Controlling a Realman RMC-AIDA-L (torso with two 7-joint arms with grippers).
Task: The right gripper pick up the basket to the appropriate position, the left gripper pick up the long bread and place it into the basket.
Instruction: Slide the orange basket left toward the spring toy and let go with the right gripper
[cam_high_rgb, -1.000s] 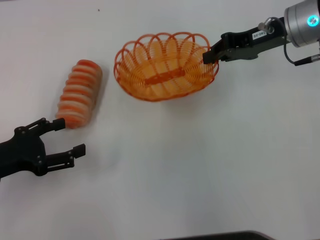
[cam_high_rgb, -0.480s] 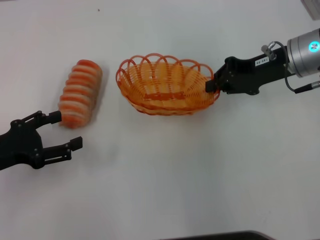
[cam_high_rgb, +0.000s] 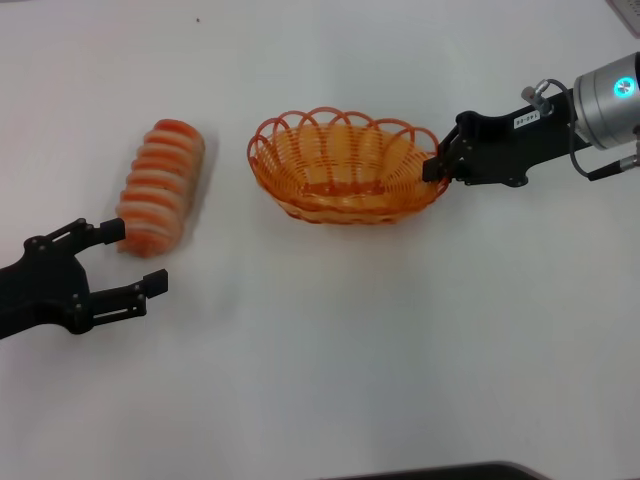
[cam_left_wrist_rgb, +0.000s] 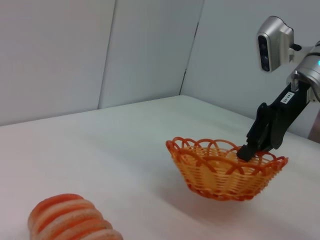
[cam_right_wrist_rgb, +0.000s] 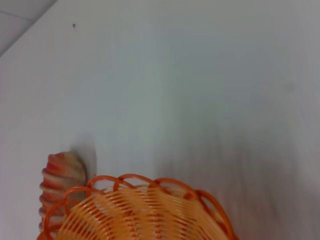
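The orange wire basket (cam_high_rgb: 345, 178) sits mid-table, right of centre. It also shows in the left wrist view (cam_left_wrist_rgb: 225, 170) and the right wrist view (cam_right_wrist_rgb: 140, 212). My right gripper (cam_high_rgb: 436, 165) is shut on the basket's right rim; it also shows in the left wrist view (cam_left_wrist_rgb: 248, 150). The striped long bread (cam_high_rgb: 160, 186) lies on the table at the left, also seen in the left wrist view (cam_left_wrist_rgb: 70, 220) and the right wrist view (cam_right_wrist_rgb: 60, 180). My left gripper (cam_high_rgb: 135, 258) is open, its far fingertip at the near end of the bread, holding nothing.
The white tabletop (cam_high_rgb: 330, 350) runs all around. A dark edge (cam_high_rgb: 440, 472) shows at the bottom of the head view. Grey wall panels (cam_left_wrist_rgb: 100, 50) stand behind the table in the left wrist view.
The right gripper has brought the basket down and a little rightward, from tilted to level. The left gripper has shifted slightly toward the bread.
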